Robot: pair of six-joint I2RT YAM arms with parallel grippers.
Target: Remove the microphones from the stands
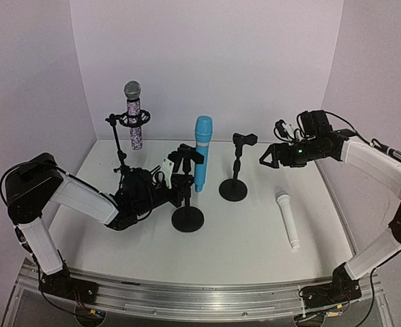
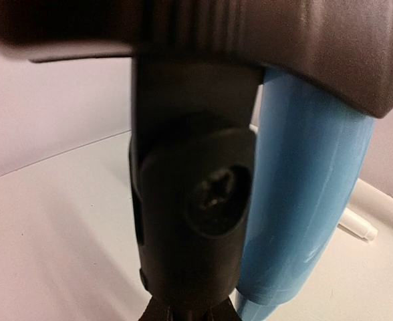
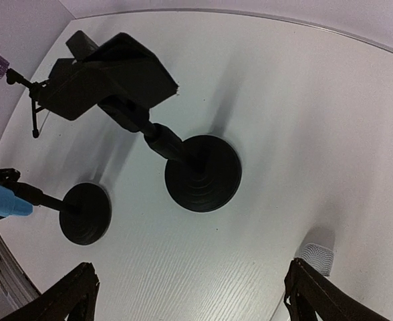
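So the blue microphone (image 1: 202, 153) is still sitting upright in its clip (image 2: 196, 200) on the round-base stand (image 1: 187, 218), pretty much mid-table. The left gripper (image 1: 180, 167) is right up against that clip from the left side. From the overhead view it's a bit of a dark jumble there, and the left wrist cam is so close it's mostly the clip's screw and the blue barrel beside it. Still, its fingers are clamped on the stand.

The right gripper (image 1: 267, 157) is hanging in the air off to the right, above the table (image 1: 255, 245) and well apart from the blue mic. Its fingers (image 3: 73, 294) are spread wide with nothing between them. Its wrist cam looks down on the empty stand (image 1: 234, 178), which is just right of the blue mic's stand.

Other stuff: a white microphone (image 1: 287, 219) lies flat on the table near the right side, and a sparkly microphone (image 1: 134, 116) sits upright in a tripod stand (image 1: 121, 153) at the back left.
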